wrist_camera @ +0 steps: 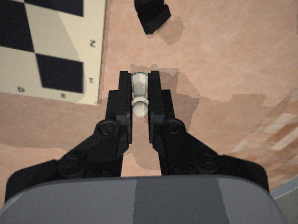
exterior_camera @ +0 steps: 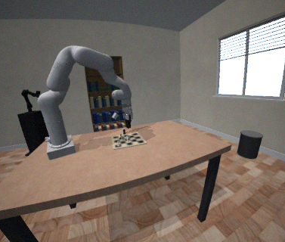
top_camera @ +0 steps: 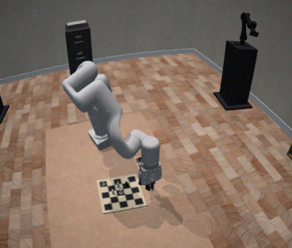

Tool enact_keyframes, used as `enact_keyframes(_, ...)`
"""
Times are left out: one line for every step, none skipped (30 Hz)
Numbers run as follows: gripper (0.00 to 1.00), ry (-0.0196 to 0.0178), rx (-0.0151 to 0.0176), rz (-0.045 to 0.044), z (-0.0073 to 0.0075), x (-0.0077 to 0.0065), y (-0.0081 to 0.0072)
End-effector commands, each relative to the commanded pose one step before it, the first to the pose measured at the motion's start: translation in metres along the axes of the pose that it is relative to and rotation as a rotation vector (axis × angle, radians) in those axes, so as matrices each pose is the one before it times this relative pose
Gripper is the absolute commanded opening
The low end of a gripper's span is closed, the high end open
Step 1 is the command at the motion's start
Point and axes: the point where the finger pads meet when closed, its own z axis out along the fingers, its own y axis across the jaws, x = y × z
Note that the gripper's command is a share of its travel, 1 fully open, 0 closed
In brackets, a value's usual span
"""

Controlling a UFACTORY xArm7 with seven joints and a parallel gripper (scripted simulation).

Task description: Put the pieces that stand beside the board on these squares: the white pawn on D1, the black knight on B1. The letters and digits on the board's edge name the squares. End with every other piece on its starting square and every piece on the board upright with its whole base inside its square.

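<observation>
Pawn, white, sits clamped between my two black fingers, which press on its sides just under the rounded head, so my gripper is closed on it. It hangs above bare wood just off the board's edge, on the right side in the top view, with the printed edge letters and digits close by. The black knight stands beyond my fingertips, off the board too, only partly in the wrist view. My worry is the hold: the pawn is smooth, glossy and narrow where I pinch it, so it could tilt or slip as I carry it. I judge that a tilted pawn could land with its base over the line of D1 or topple. Sweeping low over the board could also knock the pieces standing there off their squares. It looks small, pale, with a greenish-tinted base rim.
</observation>
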Motion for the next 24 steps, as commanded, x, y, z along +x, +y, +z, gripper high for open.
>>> enact_keyframes(0.00,-0.00044,-0.00111,0.00071,-0.02765,-0.00025,-0.00054)
enact_keyframes(0.00,0.00000,0.00000,0.00001,-0.00678,0.00000,0.00000)
enact_keyframes(0.00,0.00000,0.00000,0.00000,-0.00605,0.00000,0.00000)
enact_keyframes(0.00,0.00000,0.00000,0.00000,-0.00517,0.00000,0.00000)
enact_keyframes(0.00,0.00000,0.00000,0.00000,-0.00418,0.00000,0.00000)
enact_keyframes(0.00,0.00000,0.00000,0.00000,-0.00313,0.00000,0.00000)
enact_keyframes(0.00,0.00000,0.00000,0.00000,-0.00211,0.00000,0.00000)
enact_keyframes(0.00,0.00000,0.00000,-0.00001,-0.00119,0.00001,0.00000)
enact_keyframes(0.00,0.00000,0.00000,0.00000,-0.00048,0.00000,0.00000)
enact_keyframes(0.00,0.00000,0.00000,0.00000,-0.00007,0.00000,0.00000)
enact_keyframes(0.00,0.00000,0.00000,0.00000,0.00000,0.00000,0.00000)
enact_keyframes(0.00,0.00000,0.00000,0.00000,0.00000,0.00000,0.00000)
enact_keyframes(0.00,0.00000,0.00000,0.00000,0.00000,0.00000,0.00000)
enact_keyframes(0.00,0.00000,0.00000,0.00000,0.00000,0.00000,0.00000)
enact_keyframes(0.00,0.00000,0.00000,0.00000,0.00000,0.00000,0.00000)
enact_keyframes(0.00,0.00000,0.00000,0.00000,0.00000,0.00000,0.00000)
enact_keyframes(0.00,0.00000,0.00000,0.00000,0.00000,0.00000,0.00000)
enact_keyframes(0.00,0.00000,0.00000,0.00000,0.00000,0.00000,0.00000)
enact_keyframes(0.00,0.00004,0.00000,0.00260,-0.00006,-0.00028,-0.00122)
enact_keyframes(0.00,0.00020,0.00001,0.01465,-0.00035,-0.00155,-0.00685)
enact_keyframes(0.00,0.00033,0.00001,0.03014,-0.00075,-0.00311,-0.01412)
enact_keyframes(0.00,0.00025,0.00000,0.04218,-0.00112,-0.00432,-0.01980)
enact_keyframes(0.00,-0.00001,-0.00001,0.04665,-0.00134,-0.00483,-0.02193)
enact_keyframes(0.00,0.00000,0.00000,0.00000,0.00000,0.00000,0.00000)
